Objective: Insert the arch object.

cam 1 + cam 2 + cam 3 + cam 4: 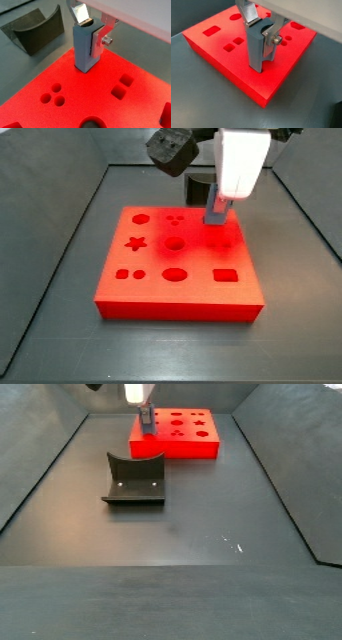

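Observation:
My gripper (pixel 91 36) is shut on the arch object (pixel 87 50), a blue-grey upright block with a semicircular notch at its upper end between the fingers. The block's lower end meets the top of the red board (pixel 80 95) near one far corner, beside the shaped holes. Both wrist views show this; the gripper (pixel 261 35) holds the block (pixel 258 52) over the board (pixel 224 65). In a side view the gripper (pixel 218 206) stands over the board's far right part (pixel 174 303). In a side view the gripper (pixel 143 416) is at the board's near left corner (pixel 194 446).
The dark fixture (pixel 134 481) stands on the grey floor in front of the board and shows in a wrist view (pixel 33 31). Dark walls enclose the floor (pixel 201 534). The board has several holes, such as a square one (pixel 119 91) and a triple-circle one (pixel 53 95).

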Motion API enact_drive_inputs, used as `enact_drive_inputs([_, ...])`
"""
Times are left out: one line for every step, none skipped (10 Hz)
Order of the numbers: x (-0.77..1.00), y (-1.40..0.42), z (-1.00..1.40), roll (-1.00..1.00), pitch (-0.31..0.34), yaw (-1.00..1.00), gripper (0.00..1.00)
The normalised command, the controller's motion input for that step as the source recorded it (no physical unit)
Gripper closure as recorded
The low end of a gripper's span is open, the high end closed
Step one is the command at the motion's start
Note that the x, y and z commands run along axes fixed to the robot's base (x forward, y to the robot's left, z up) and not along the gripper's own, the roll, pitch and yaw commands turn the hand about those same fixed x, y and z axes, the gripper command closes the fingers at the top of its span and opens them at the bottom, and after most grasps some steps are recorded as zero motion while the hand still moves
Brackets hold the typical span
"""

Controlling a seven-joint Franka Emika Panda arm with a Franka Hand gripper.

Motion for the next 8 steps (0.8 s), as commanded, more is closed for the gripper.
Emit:
enact_drive_inputs([-0.09, 0.0, -0.34, 0.02, -0.026, 0.0, 1.0])
enact_drive_inputs([-0.11, 0.0, -0.34, 0.1, 0.0, 0.0, 1.0])
enact_drive_inputs([-0.1, 0.0, -0.45, 0.11, -0.013, 0.0, 1.0])
enact_drive_inputs([-0.13, 0.0, -0.49, 0.12, -0.033, 0.0, 1.0])
enact_drive_inputs([-0.14, 0.0, -0.47, 0.12, -0.043, 0.0, 1.0])
enact_drive_inputs([-0.15, 0.0, -0.45, 0.1, -0.067, 0.0, 1.0])
enact_drive_inputs([-0.13, -0.01, -0.41, 0.08, -0.08, 0.0, 1.0])
enact_drive_inputs([0.0, 0.0, 0.0, 0.0, 0.0, 0.0, 1.0])
